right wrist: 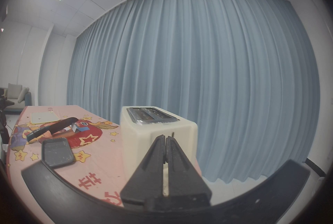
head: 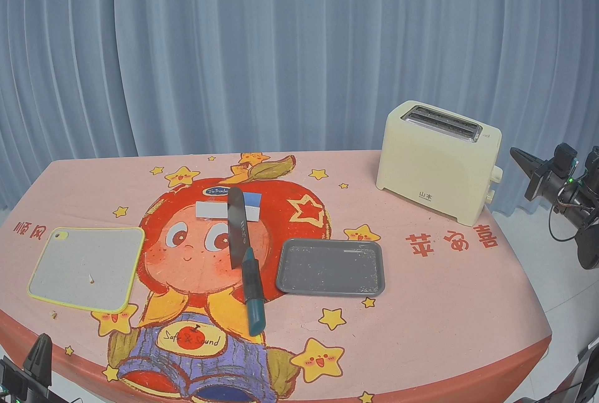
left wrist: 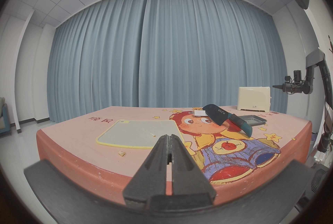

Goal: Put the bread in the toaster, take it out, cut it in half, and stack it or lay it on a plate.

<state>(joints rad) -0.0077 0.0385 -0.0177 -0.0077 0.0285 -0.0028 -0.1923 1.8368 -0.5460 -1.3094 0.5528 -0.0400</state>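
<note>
A cream two-slot toaster (head: 437, 167) stands at the table's back right, its slots (right wrist: 149, 114) facing up. On the middle of the table lies a knife (head: 244, 264) with a teal handle, its dark blade propped on a white and blue block (head: 215, 209). To the right of the knife sits a grey tray-like plate (head: 331, 267). A grey cutting board (head: 87, 267) with a yellow rim lies at the left. My left gripper (left wrist: 170, 138) is shut and empty, low off the table's front left corner (head: 38, 354). My right gripper (right wrist: 165, 138) is shut and empty, hovering right of the toaster (head: 521, 158).
The table wears a pink cartoon cloth (head: 437, 310) and ends in a rounded front edge. A few crumbs (left wrist: 121, 153) lie by the cutting board. Blue curtains (head: 299, 36) hang behind. Bare cloth lies between plate and toaster.
</note>
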